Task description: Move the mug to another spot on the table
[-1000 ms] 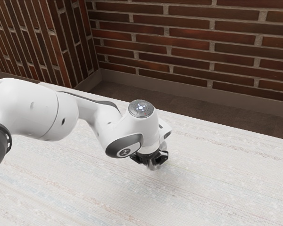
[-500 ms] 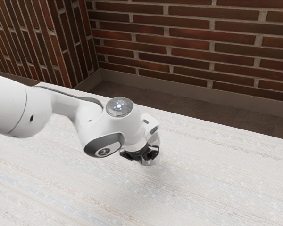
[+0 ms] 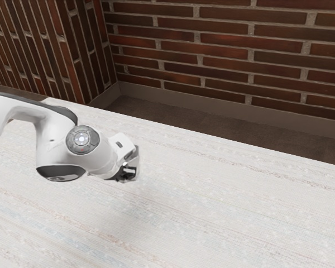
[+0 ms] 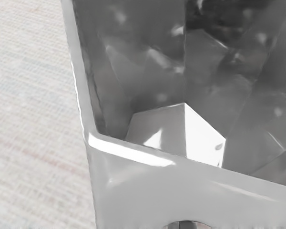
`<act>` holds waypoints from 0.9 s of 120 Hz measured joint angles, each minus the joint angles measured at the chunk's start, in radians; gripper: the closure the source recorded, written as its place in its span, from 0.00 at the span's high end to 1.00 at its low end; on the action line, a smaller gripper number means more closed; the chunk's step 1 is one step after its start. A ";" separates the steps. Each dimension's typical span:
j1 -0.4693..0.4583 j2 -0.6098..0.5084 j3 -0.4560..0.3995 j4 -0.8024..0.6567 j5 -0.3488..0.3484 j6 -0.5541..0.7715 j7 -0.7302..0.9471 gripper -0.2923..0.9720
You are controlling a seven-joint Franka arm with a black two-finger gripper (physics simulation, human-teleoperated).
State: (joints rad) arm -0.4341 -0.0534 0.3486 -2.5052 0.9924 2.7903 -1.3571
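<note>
White robot arm (image 3: 14,116) enters from the left edge of the exterior view, bent at the wrist, its hand above the pale, woven-textured table (image 3: 240,201) at left centre. Black two-finger gripper (image 3: 128,171) points toward the exterior view's right. Glossy grey faceted mug (image 4: 171,129) is held in the hand in the wrist view.

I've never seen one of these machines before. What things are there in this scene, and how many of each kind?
Shiny grey mug: 1
White robot arm: 1
Pale table: 1
Total: 3
</note>
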 joint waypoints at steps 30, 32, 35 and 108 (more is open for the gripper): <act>0.108 0.009 0.001 -0.050 0.141 0.139 -0.088 0.19; 0.116 0.011 0.001 -0.050 0.149 0.148 -0.093 0.19; 0.127 0.015 0.000 -0.050 0.158 0.160 -0.099 0.19; 0.118 0.091 0.011 -0.051 0.183 0.242 -0.198 0.19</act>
State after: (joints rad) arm -0.3164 0.0376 0.3594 -2.5564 1.1757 3.0318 -1.5554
